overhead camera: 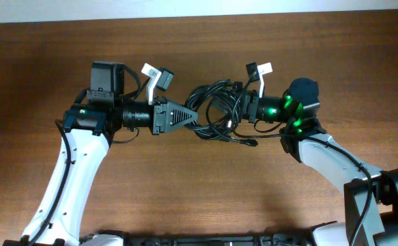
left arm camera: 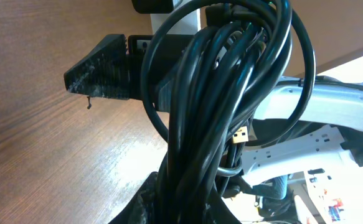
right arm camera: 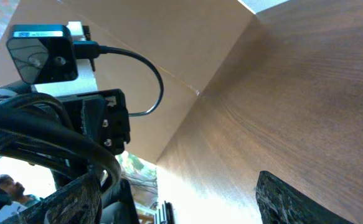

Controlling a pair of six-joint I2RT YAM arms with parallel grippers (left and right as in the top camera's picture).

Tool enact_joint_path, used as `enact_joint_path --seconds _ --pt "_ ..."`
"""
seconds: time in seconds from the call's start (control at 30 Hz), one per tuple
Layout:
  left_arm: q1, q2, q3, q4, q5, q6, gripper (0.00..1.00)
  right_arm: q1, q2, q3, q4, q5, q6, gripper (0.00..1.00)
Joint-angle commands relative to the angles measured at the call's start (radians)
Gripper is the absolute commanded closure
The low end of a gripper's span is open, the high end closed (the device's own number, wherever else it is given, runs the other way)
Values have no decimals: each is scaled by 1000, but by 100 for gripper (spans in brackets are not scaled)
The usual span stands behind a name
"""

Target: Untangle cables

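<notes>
The cables (overhead camera: 214, 111) are a knotted black coil hanging above the wooden table between both arms. My left gripper (overhead camera: 197, 117) points right and is shut on the coil's left side. In the left wrist view the cable bundle (left arm camera: 231, 93) rises from the left gripper (left arm camera: 231, 208), with a gold plug tip (left arm camera: 240, 134) showing. My right gripper (overhead camera: 238, 108) points left at the coil's right side and stands open. In the right wrist view, cable loops (right arm camera: 50, 134) lie against the left finger (right arm camera: 75, 199); the gap across the right gripper (right arm camera: 181, 199) is bare.
One loose cable end with its plug (overhead camera: 251, 142) trails toward the right arm. The bare wooden table (overhead camera: 185, 191) spreads all round. Its far edge (overhead camera: 199, 19) runs along the top, and a black bar (overhead camera: 205, 239) lies at the near edge.
</notes>
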Motion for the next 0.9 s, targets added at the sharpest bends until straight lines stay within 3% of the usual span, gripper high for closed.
enact_joint_path --seconds 0.0,0.37,0.57,0.77,0.87 --pt "-8 -6 -2 2 12 47 100 6 3 4 10 -30 24 21" --pt "-60 -6 -20 -10 29 49 100 8 3 4 3 35 34 33" --pt "-67 -6 -20 -4 127 49 100 8 3 4 -192 125 -21 39" --pt "8 -6 -20 -2 146 26 100 8 3 4 -257 145 -61 44" --pt "75 -6 -20 13 286 26 100 8 3 4 -311 225 -60 45"
